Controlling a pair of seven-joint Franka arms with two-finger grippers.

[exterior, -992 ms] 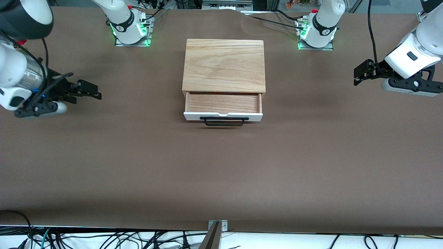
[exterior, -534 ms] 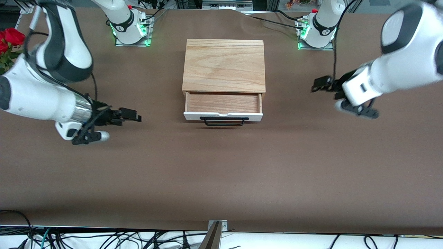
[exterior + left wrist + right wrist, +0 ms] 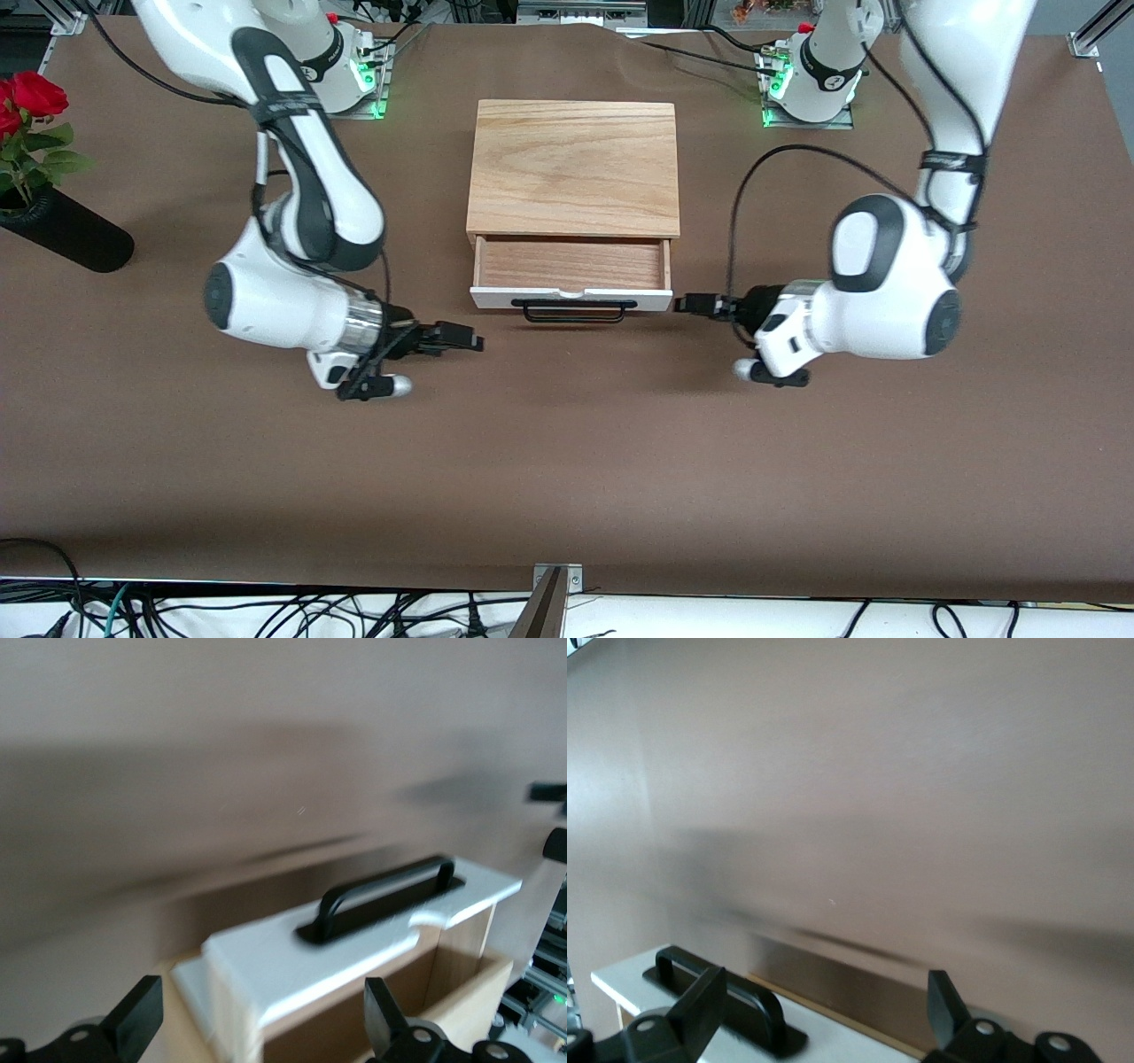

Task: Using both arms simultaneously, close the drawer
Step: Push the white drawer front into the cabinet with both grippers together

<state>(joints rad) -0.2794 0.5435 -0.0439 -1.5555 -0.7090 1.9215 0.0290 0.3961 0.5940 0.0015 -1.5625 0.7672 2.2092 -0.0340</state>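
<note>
The brown desk (image 3: 567,461) holds a light wooden box (image 3: 574,168) near the middle of the edge where the robot bases stand. The drawer (image 3: 571,275) sticks out of the box toward the front camera, so it is not shut yet. That job is left to do. The left end effector (image 3: 700,305) hovers just beside the drawer's white front, at the corner toward the left arm's end of the desk. Its fingers (image 3: 135,1019) are spread wide and hold nothing. The right end effector (image 3: 461,337) hangs near the other front corner, not touching, fingers (image 3: 700,999) wide and empty too. Nobody pushes the black handle (image 3: 579,311) yet.
</note>
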